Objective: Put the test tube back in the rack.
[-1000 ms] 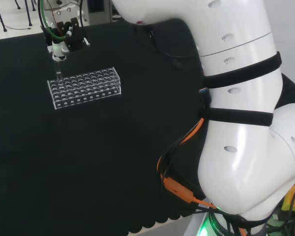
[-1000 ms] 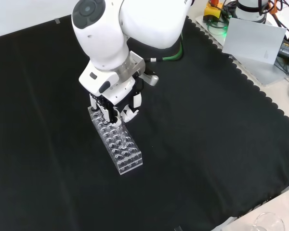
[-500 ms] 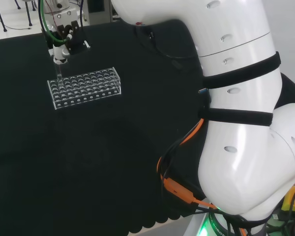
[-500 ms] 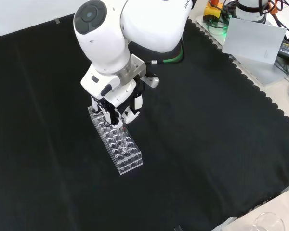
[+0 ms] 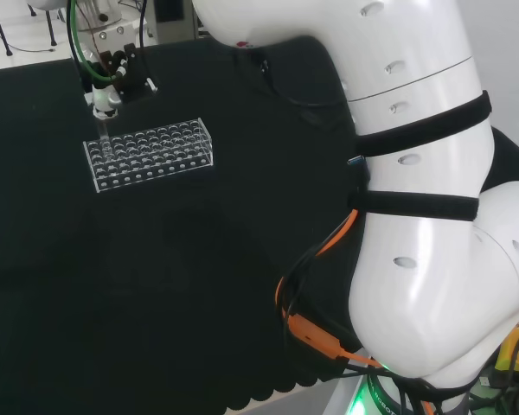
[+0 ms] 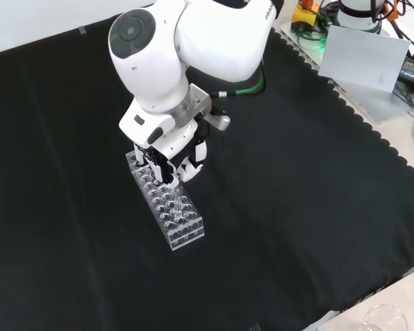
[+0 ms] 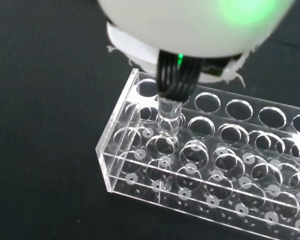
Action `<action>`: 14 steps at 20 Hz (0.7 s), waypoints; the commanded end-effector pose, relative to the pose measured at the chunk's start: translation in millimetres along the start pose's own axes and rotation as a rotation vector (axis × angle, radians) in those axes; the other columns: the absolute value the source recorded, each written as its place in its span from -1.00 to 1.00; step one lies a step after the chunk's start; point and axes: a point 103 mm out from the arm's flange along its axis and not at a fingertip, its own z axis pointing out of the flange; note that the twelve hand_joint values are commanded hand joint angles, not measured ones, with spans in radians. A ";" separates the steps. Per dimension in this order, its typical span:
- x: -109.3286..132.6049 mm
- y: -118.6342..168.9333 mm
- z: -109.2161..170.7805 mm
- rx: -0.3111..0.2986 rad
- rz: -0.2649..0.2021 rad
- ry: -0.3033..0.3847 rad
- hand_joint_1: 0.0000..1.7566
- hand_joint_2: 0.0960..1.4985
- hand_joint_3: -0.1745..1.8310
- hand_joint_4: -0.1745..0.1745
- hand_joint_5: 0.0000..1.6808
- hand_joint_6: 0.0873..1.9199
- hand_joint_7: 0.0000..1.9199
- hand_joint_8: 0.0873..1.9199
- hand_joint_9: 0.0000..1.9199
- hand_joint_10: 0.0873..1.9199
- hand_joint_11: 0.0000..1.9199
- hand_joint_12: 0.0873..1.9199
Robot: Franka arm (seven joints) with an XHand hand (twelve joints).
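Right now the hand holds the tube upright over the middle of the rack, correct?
Not the middle. The hand holds the test tube upright over holes at one end of the rack, near its corner, as the wrist view shows. In the head view that is the rack's left end.

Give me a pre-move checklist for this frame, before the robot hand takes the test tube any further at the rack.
1. Tube held: ok. The robot hand has dark fingers closed round the top of the test tube.
2. Tube upright: ok in the wrist view, where it hangs roughly vertical.
3. Tube over the rack: ok. It sits above the end holes of the rack, near one short end.
4. Tube tip inside a hole: cannot tell; clear glass over clear plastic hides the tip.
5. Rack flat on the black cloth: ok in the front view.
6. Neighbouring holes free: ok, the holes visible in the wrist view look empty.
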 end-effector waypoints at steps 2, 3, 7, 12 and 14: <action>4.6 9.1 9.0 0.001 0.000 -0.008 0.53 -0.53 0.10 -1.00 0.76 -0.67 0.61 -0.71 0.63 -0.18 0.25 0.20; 4.9 10.8 9.9 0.003 0.001 -0.010 0.53 -0.53 0.10 -1.00 0.76 -0.67 0.61 -0.71 0.63 -0.18 0.25 0.20; 5.3 17.3 13.5 0.002 0.005 -0.011 0.53 -0.53 0.10 -1.00 0.76 -0.67 0.61 -0.71 0.63 -0.18 0.25 0.20; 2.5 23.3 21.9 0.008 0.013 -0.014 0.53 -0.53 0.10 -1.00 0.76 -0.67 0.61 -0.71 0.63 -0.18 0.25 0.20; 0.2 23.2 24.3 0.008 0.015 -0.015 0.53 -0.53 0.10 -1.00 0.76 -0.67 0.61 -0.71 0.63 -0.18 0.25 0.20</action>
